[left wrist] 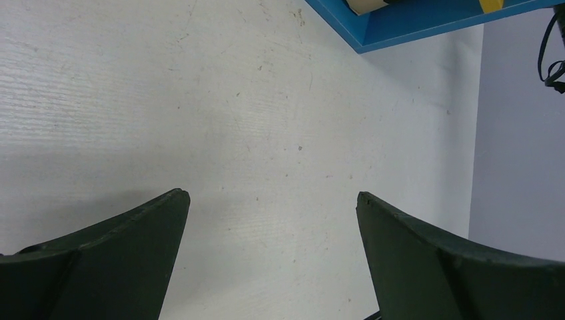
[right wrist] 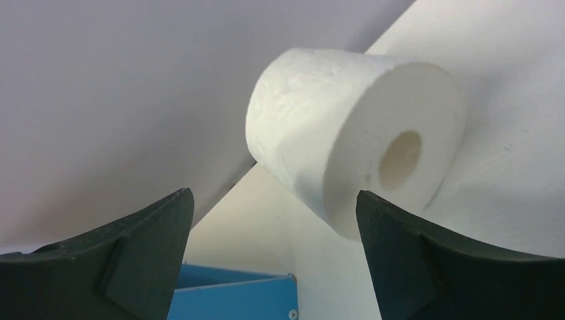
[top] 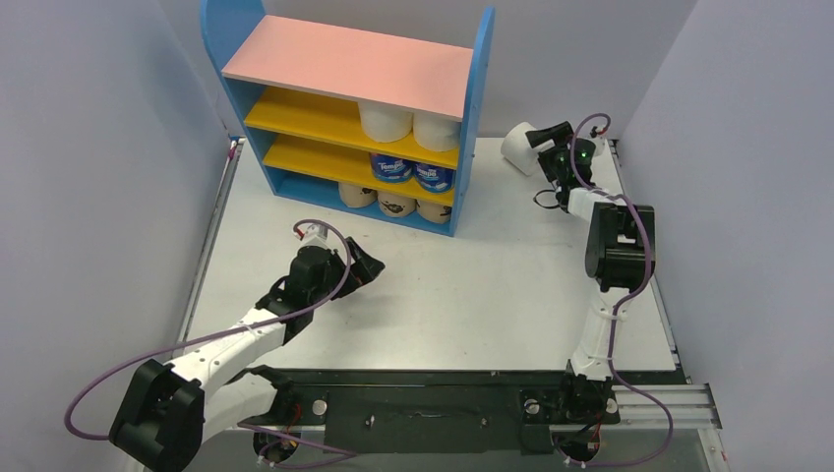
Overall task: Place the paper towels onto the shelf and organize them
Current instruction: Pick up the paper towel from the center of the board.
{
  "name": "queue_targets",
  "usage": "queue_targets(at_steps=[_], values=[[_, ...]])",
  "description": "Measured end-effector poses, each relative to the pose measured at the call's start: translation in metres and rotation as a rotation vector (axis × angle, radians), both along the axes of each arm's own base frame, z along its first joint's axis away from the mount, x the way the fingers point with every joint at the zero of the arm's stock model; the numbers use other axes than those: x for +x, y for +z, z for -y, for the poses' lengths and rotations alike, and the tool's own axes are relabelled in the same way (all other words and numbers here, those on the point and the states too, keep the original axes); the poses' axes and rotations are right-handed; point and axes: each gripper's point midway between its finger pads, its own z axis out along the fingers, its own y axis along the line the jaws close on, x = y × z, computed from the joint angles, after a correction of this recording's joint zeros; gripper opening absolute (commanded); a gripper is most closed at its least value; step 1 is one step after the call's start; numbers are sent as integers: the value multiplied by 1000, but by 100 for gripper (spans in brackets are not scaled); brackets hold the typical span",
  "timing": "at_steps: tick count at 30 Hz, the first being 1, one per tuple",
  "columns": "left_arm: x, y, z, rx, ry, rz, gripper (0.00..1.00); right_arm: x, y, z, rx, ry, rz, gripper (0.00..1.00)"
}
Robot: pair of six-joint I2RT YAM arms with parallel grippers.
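The right hand [top: 547, 140] stands to the right of the shelf [top: 349, 64], its jaws spread wide and holding nothing. In the right wrist view the right hand [right wrist: 272, 195] has the last loose white roll [right wrist: 353, 133] just ahead of its fingertips, not yet between them. That white roll [top: 517, 147] lies on its side on the surface [top: 492, 295], right of the shelf's right panel and close to the back wall. Its long axis runs roughly level along the surface. One flat end, with the hollow core showing, faces the right hand, and the other end points away towards the shelf side.

The left hand [top: 366, 267] hovers in front of the shelf over bare surface, jaws also wide and empty, as the left wrist view [left wrist: 273, 195] confirms.

On the shelf, two white rolls [top: 384, 120] stand at the right end of the upper yellow board. Two blue-wrapped rolls [top: 391, 167] stand below them, and three tan printed rolls [top: 396, 205] sit on the blue base.

The task looks nearly finished: seven rolls are shelved and one is left to be picked up and placed. Its likely place is beside the white pair, where there is room to their left.
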Motion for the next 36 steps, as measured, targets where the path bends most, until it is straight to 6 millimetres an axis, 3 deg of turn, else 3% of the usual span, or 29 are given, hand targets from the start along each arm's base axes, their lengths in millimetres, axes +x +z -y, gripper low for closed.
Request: queue_targets(at_steps=[6,14,21,28,36], values=[[0,-6,0,12,-2,-15,96,15,9,5,-23,-1,31,86],[0,-15,0,29,-3,-38,97,16,-15,9,-45,-12,-41,87],[-1,-20,-1,38,-5,-52,96,15,-18,11,-58,-19,-51,87],[0,-20,-1,40,-5,-51,96,28,-11,12,-58,-19,-19,83],[-1,-23,-1,47,-7,-57,96,35,-41,9,-27,-12,-49,81]])
